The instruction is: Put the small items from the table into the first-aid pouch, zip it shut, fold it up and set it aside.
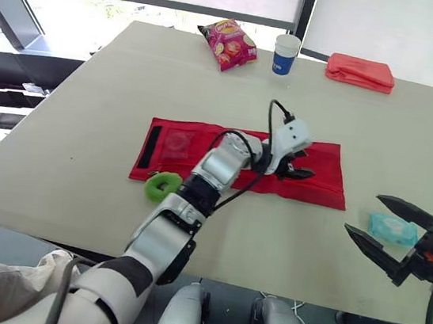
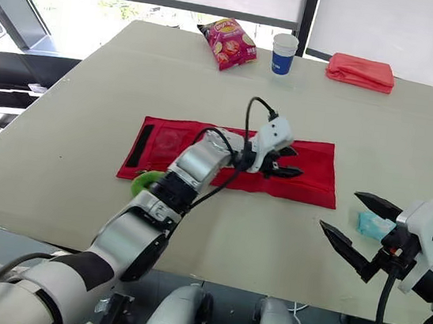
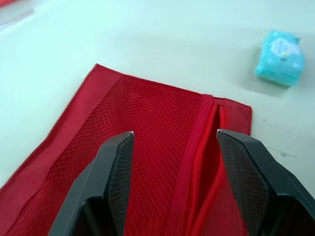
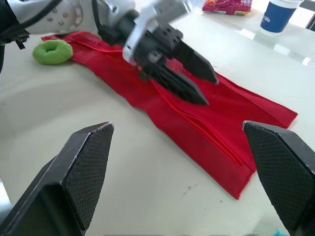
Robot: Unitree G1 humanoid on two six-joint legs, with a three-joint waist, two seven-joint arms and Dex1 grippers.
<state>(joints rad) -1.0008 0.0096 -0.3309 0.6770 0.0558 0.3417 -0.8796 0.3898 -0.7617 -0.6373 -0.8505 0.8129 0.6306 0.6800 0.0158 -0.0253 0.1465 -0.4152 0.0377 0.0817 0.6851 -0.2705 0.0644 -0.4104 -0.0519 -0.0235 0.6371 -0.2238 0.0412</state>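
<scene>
Nearest, at four o'clock in the head view, the right hand (image 1: 363, 212) hangs at the tabletop's near edge with its two fingers spread wide and nothing between them. Going down in size from there: the pale tabletop (image 1: 87, 113) carries the red first-aid pouch (image 1: 321, 184), laid out flat and unfolded at its centre. A folded red bundle (image 1: 361, 72) sits far off at one o'clock, a snack bag (image 1: 229, 44) at twelve and a paper cup (image 1: 286, 54) just beside it. The left hand (image 1: 308, 163) hovers over the pouch's mesh panel, fingers about half open and empty, straddling the zipper band, which gapes in the left wrist view. A teal tissue pack (image 1: 393, 228) lies on the bare surface at four o'clock of the pouch, near the right hand. A green ring (image 1: 164, 185) touches the pouch's near edge at eight o'clock. By my reading the job is barely begun: both small items are outside, so loading, zipping, folding and setting aside all remain.
</scene>
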